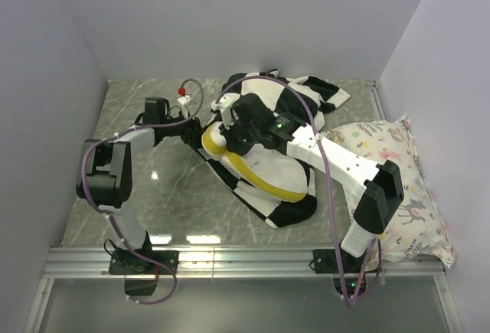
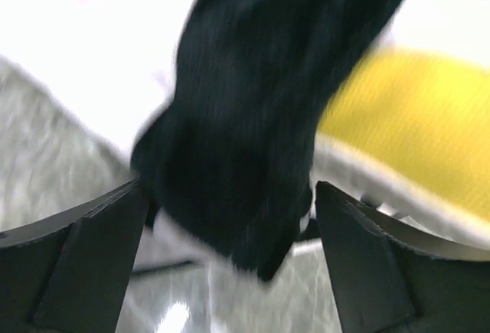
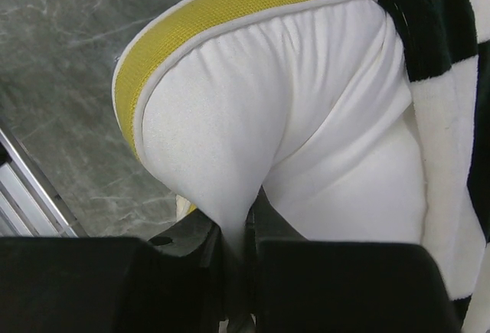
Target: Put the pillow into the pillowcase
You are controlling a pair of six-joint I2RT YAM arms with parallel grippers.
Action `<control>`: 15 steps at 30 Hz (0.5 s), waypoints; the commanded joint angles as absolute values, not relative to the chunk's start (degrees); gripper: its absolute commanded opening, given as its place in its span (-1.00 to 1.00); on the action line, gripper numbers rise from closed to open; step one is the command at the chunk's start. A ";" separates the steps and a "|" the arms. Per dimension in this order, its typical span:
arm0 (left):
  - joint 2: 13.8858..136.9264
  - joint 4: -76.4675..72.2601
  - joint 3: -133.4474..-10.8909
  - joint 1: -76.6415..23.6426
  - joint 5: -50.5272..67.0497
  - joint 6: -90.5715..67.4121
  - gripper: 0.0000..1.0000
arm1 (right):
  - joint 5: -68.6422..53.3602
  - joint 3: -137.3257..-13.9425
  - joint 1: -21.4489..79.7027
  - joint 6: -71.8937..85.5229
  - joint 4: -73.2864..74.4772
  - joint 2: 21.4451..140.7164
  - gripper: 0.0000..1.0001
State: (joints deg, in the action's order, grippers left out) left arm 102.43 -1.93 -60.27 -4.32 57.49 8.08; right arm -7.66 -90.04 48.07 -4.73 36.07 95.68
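Pillow [image 1: 266, 166], white with a yellow band, lies in the middle of the surface [image 1: 161, 187]. Its long axis slants from far left to near right, and the checkered pillowcase [image 1: 289, 212] is bunched under and around it. Right jaws pinch a fold of its white cloth at the far-left end. Left jaws stand wide apart around a black pillowcase flap. Deer-print pillow [image 1: 398, 195] rests at the right edge, its lettering too small to read.

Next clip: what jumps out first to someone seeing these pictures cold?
The yellow-banded pillow lies centre-frame, partly wrapped in the checkerboard pillowcase. The right fingers pinch the pillow's white fabric, while the left fingers stand open around a black fold of the case. A deer-print pillow sits far right.
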 commanded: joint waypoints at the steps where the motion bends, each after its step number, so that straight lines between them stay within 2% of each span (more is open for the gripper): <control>1: 105.81 -0.20 -67.21 -6.58 63.18 9.57 0.72 | -7.47 -90.09 47.46 -4.30 34.19 91.23 -1.00; 4: 107.67 14.29 -72.14 -6.94 68.02 14.40 -0.70 | -6.16 -88.86 46.67 -4.66 33.40 91.40 -1.00; 5: 107.32 17.89 -72.68 -6.68 68.11 15.02 -0.99 | -5.63 -87.12 46.41 -4.75 32.44 91.67 -1.00; 9: 101.35 34.68 -70.76 -3.35 71.89 25.53 -0.99 | -2.91 -80.26 45.70 -5.45 26.91 94.21 -1.00; 10: 98.90 46.03 -71.10 -2.99 71.98 29.40 -0.99 | 1.54 -78.85 45.70 -5.19 25.24 97.09 -1.00; 11: 98.01 51.28 -71.45 -2.90 71.90 33.62 -0.99 | 4.37 -77.79 45.79 -4.58 22.70 99.21 -1.00; 12: 97.13 57.16 -71.72 -2.90 71.81 40.97 -0.99 | 7.35 -78.22 45.70 -3.70 22.07 101.58 -1.00; 13: 95.99 61.48 -71.98 -2.90 71.72 43.83 -0.99 | 12.95 -80.48 45.70 -1.69 21.54 106.91 -1.00; 15: 94.84 71.25 -71.46 -2.90 71.11 49.97 -0.99 | 17.12 -82.69 45.26 -0.18 20.13 110.37 -1.00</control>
State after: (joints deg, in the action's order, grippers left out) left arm 100.14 45.82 -70.46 -2.50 64.99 34.54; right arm -0.36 -80.55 47.48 -2.15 26.65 103.96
